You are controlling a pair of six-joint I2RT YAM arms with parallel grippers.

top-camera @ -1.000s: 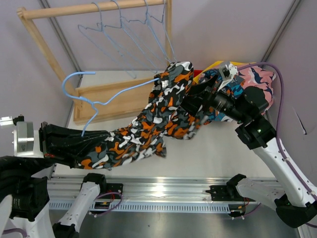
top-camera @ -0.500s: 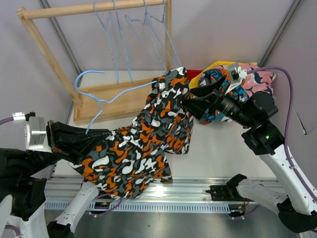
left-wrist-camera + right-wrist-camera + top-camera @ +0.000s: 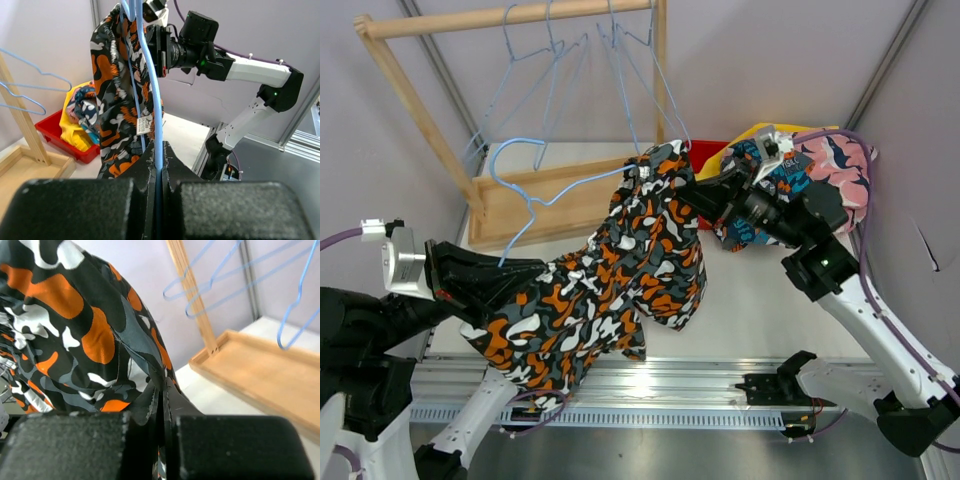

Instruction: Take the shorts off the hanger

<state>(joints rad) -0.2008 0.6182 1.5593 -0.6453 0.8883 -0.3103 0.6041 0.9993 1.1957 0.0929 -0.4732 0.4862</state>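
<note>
Orange-black-white print shorts (image 3: 620, 275) hang from a light blue wire hanger (image 3: 535, 195) held above the table. My left gripper (image 3: 532, 268) is shut on the hanger's wire; in the left wrist view the hanger (image 3: 152, 100) runs up from between the closed fingers of the left gripper (image 3: 159, 150), with the shorts (image 3: 112, 100) draped on it. My right gripper (image 3: 686, 196) is at the shorts' upper right end. In the right wrist view the right gripper (image 3: 162, 390) is shut on a fold of the shorts (image 3: 85, 335).
A wooden rack (image 3: 510, 17) at the back carries several empty blue hangers (image 3: 620, 60); its base (image 3: 565, 205) lies under the held hanger. A red bin (image 3: 712, 152) at the back right holds a pile of other shorts (image 3: 790, 175).
My right gripper was open beside the shorts and has shut on their upper edge. The left arm has turned the hanger a little, and the shorts have swung.
</note>
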